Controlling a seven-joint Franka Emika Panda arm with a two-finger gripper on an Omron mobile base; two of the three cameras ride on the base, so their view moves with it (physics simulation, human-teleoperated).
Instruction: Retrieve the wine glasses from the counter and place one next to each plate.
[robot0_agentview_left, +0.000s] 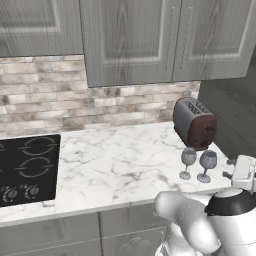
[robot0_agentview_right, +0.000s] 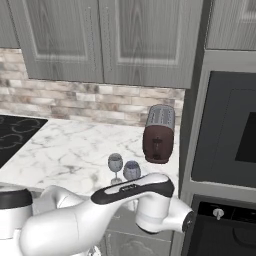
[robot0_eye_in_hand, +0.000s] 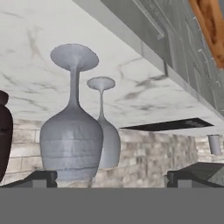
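A white marble counter (robot0_agentview_left: 115, 165) runs under grey cabinets. Going left to right in the left base view: a black cooktop (robot0_agentview_left: 27, 167) sits at the far left, then a wide stretch of bare marble, then two wine glasses near the right end, with a toaster (robot0_agentview_left: 195, 122) just behind them against the wall side.

The left wine glass (robot0_agentview_left: 187, 162) and the right wine glass (robot0_agentview_left: 207, 165) stand upright, just beside each other but apart, close to the front edge of the counter. Each glass's long axis is vertical: foot on the marble, stem rising, bowl on top.

The hand view is rolled upside down, so the glasses appear inverted, feet toward the top. In it the nearer glass (robot0_eye_in_hand: 72, 140) looms large, directly ahead and toward the left fingertip, with the farther glass (robot0_eye_in_hand: 107, 135) partly hidden just behind it. The gripper (robot0_eye_in_hand: 111, 178) has its jaws spread wide and holds nothing; the nearer bowl sits just inside the left fingertip rather than centred between the two.

My judgement: the hand approaches from the side at bowl height, and the coming move needs a small sideways shift to centre the nearer glass between the fingers before closing.
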